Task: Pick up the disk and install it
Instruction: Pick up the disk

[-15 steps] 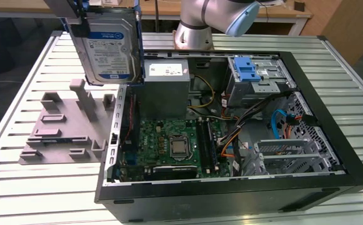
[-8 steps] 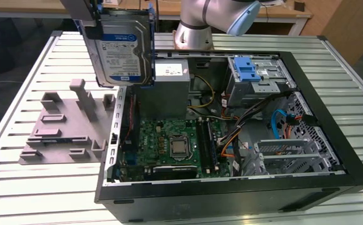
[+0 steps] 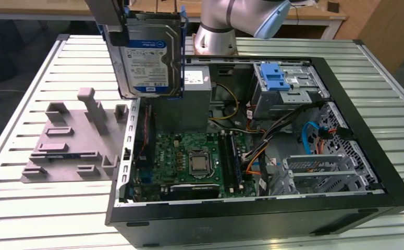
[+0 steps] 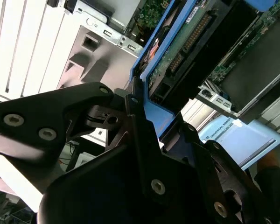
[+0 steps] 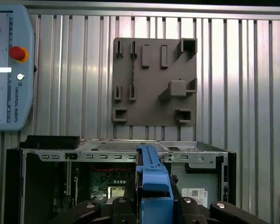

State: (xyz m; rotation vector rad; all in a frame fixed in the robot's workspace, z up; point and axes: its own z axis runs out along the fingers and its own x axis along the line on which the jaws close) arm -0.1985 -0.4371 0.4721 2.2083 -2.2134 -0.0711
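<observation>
The disk [image 3: 149, 54], a silver-grey drive with a white-and-blue label in a blue plastic carrier, hangs upright in the air above the open computer case's wall on the exterior view's left. My gripper [image 3: 143, 11] grips it from above, at the frame's upper edge. In the second wrist view the black fingers [image 4: 135, 116] clamp the blue carrier edge, and the disk's [image 4: 186, 51] circuit-board underside and connector show. In the first wrist view the carrier's blue edge [image 5: 153, 179] rises between the fingers [image 5: 123, 205], above the open case [image 5: 46, 154].
The black computer case [image 3: 389, 187] lies open on a slatted metal table [image 3: 35, 219], showing the motherboard [image 3: 187, 156], a grey power-supply box [image 3: 195, 99] and a silver cage with a blue latch [image 3: 278, 78]. A grey fixture plate [image 3: 70, 138] sits beside it. A teach pendant [image 5: 9, 70] is held by a person at the table's side.
</observation>
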